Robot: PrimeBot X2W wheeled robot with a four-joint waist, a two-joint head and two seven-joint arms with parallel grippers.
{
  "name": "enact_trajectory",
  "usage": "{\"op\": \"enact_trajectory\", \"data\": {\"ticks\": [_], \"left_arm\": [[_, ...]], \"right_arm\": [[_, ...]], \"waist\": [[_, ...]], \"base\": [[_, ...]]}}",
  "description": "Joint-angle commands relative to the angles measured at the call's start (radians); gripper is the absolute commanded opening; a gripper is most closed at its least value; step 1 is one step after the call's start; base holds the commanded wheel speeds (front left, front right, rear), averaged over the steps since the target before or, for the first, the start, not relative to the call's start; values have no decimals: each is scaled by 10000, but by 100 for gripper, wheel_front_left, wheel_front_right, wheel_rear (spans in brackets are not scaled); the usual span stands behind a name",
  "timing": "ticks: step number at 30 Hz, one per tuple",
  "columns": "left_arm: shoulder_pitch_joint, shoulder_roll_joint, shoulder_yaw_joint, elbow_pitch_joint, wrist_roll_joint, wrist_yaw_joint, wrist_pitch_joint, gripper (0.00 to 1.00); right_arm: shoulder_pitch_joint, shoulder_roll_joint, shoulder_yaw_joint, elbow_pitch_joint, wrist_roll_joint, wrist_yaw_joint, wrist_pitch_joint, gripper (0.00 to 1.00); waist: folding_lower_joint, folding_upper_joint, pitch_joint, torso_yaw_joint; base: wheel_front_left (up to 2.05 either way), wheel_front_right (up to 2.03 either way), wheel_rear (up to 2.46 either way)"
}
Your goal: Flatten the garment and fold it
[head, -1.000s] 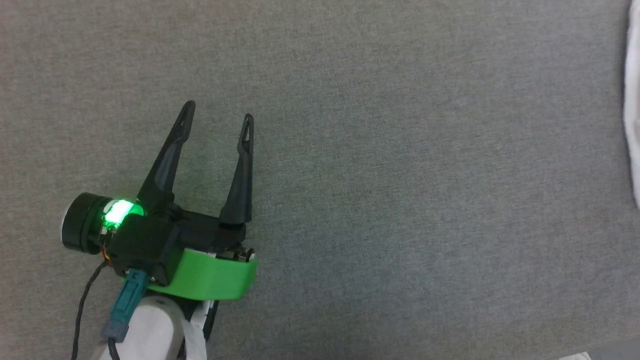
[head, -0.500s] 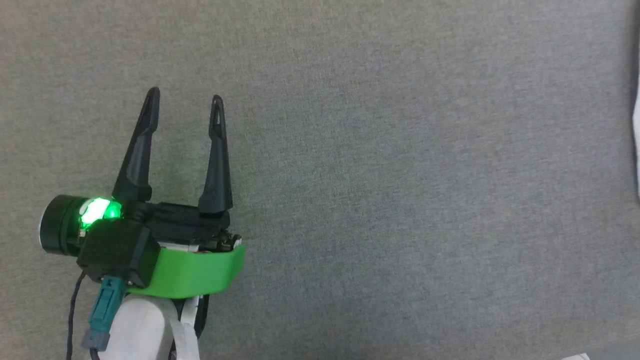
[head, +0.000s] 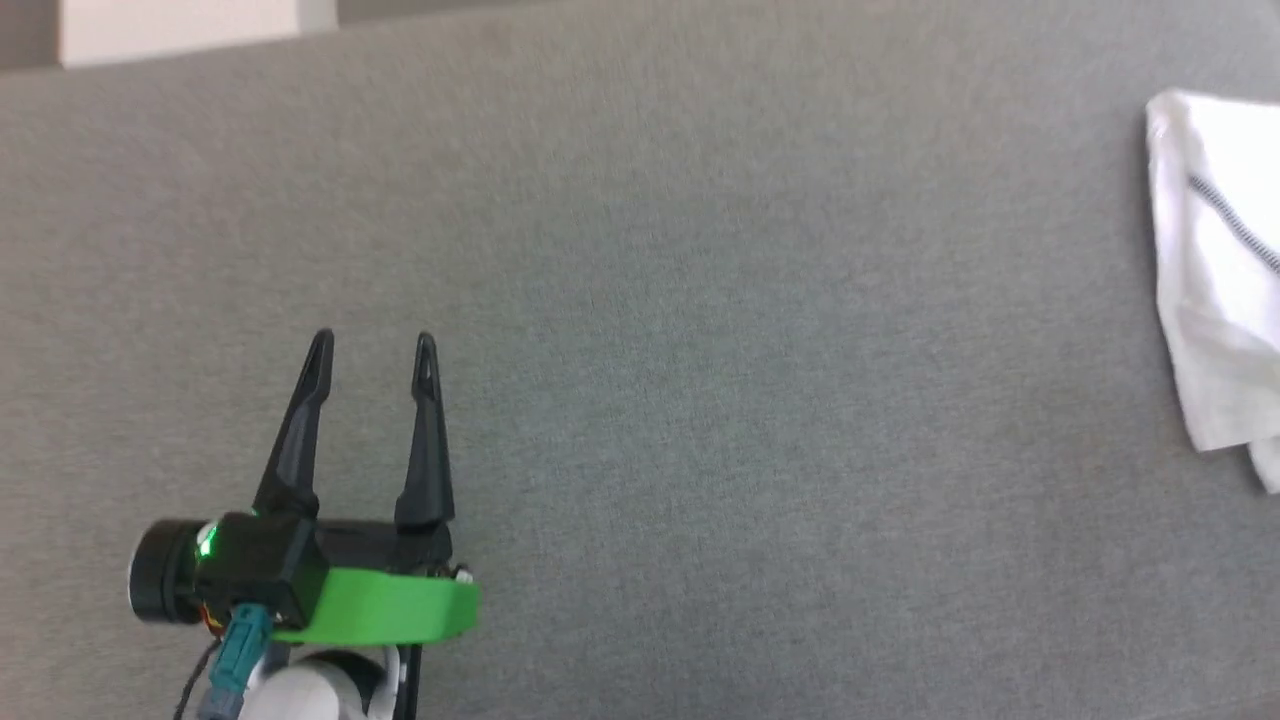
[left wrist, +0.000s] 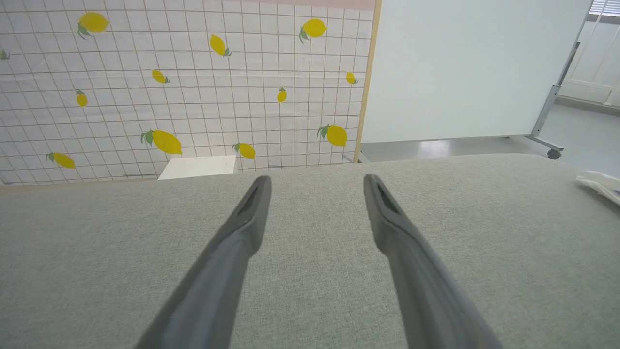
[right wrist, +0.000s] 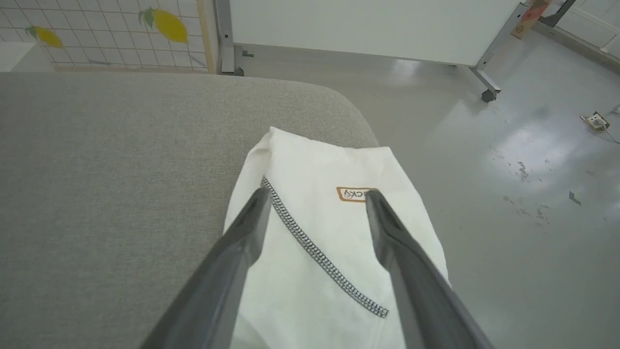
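- The garment [head: 1215,280], a white shirt, lay folded in layers on the grey upholstered surface [head: 750,350], far over on the robot's right.
- From the right wrist, the garment [right wrist: 315,213] sat by the rounded corner of the surface [right wrist: 121,169], with its far side running along the edge next to the shiny grey floor [right wrist: 508,145].
- A line of dark grey-and-white stitching [right wrist: 315,252] ran diagonally across the cloth, and a small brown-bordered patch [right wrist: 353,194] showed near the far end.
- The right end effector [right wrist: 318,193] was over the garment with its fingers spread wide and nothing between them. One tip partly covered the patch. I couldn't tell whether the tips touched the cloth.
- The left end effector [head: 372,340] was well apart from the garment, over bare grey surface, its fingers parted and empty.
- Seen from the left wrist, the left end effector [left wrist: 317,179] pointed toward a lemon-patterned grid wall [left wrist: 193,97]. A white box [left wrist: 198,167] sat just past the surface's far edge, and a white panel on castors [left wrist: 474,68] stood to the right.
- A sliver of the garment [left wrist: 600,184] showed at that view's right edge.
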Motion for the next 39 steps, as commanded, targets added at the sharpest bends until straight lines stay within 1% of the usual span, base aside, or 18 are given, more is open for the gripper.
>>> {"op": "enact_trajectory", "data": {"ticks": [1,9,12,18,22,24,28,33,34,39], "left_arm": [[162,-44,52,82,-125,43,-71,100],[834,-54,69,407,-481,9,-151,100],[1131,-97,99,467,-591,43,-219,100],[1687,-80,60,669,-568,124,-312,100],[1960,-163,21,852,-560,202,-369,100],[2051,-213,5,1000,-563,205,-403,100],[2139,-325,-32,1300,-505,148,-470,100],[2254,-524,50,1377,-428,157,-507,100],[2127,-528,9,1391,-470,162,-421,0],[2126,-528,-34,1400,-479,162,-421,0]], "right_arm": [[344,275,-62,-327,-115,-17,-169,100],[2215,2135,-156,-2693,-1092,-17,-788,100],[2950,2810,-315,-3499,-1678,-17,-1040,100],[4206,3911,-404,-4468,-2878,-17,-1509,100],[4803,4442,-291,-4867,-3906,-17,-1793,100],[5014,4634,-269,-4942,-4227,-17,-1923,100],[5340,4933,-263,-4969,-4592,-17,-2229,100],[5654,5088,-226,-4860,-4738,-17,-2432,100],[5580,5081,-249,-4855,-4653,0,-2356,0],[5579,5079,-270,-4855,-4652,0,-2343,0]], "waist": [[0,0,-1360,369],[0,0,-2454,673],[0,0,-2729,772],[0,0,-2982,896],[0,0,-3075,951],[0,0,-3111,987],[0,0,-3172,1071],[0,0,-3270,1154],[0,0,-3255,1140],[0,0,-3261,1145]], "base": [[0,0,0],[0,0,0],[0,0,0],[0,0,0],[0,0,0],[0,0,0],[0,0,0],[0,0,0],[0,0,0],[0,0,0]]}}
